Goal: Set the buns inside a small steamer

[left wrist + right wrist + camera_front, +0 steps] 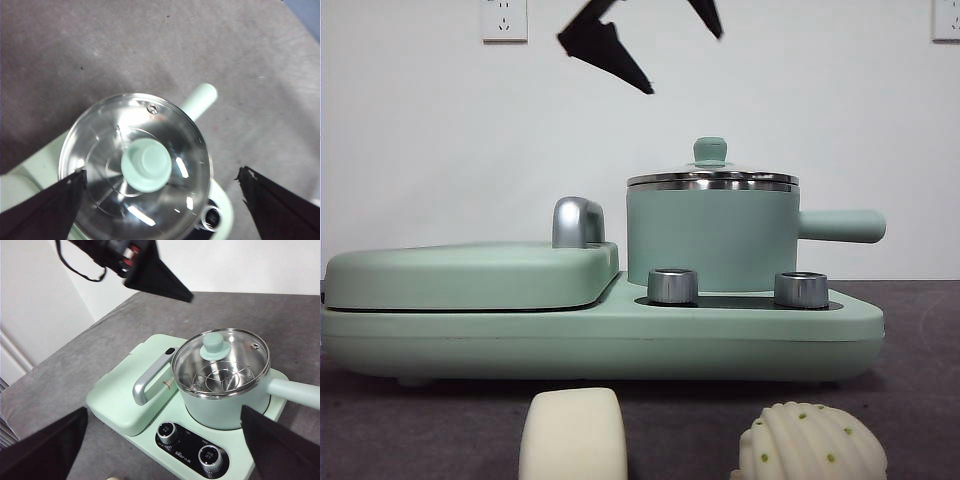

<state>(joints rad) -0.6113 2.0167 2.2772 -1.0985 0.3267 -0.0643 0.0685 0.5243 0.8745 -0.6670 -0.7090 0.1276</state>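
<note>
Jaws spread wide, the left gripper [160, 185] hangs directly above the small steamer [712, 240], its two black tips flanking the glass lid [135, 165] from on high without touching it; seen from the front, the same gripper [655, 45] shows as dark points well above the green knob [710, 150]. Equally wide apart are the jaws of the right gripper [165, 445], which holds nothing and looks down on the steamer from the side of the two control dials [167, 431].

Lid on, the steamer sits on the right half of a mint-green cooker base [600, 340], its straight handle [840, 225] pointing away from the flat grill plate [470, 275] beside it. A wire rack [220, 377] shows through the glass.

Both buns lie on the grey table [420, 420] in front of the cooker, apart from each other: the smooth bun [573, 435] ahead of the grill plate's near corner, the ridged bun [812, 442], flecked with green, ahead of the steamer's handle side.
</note>
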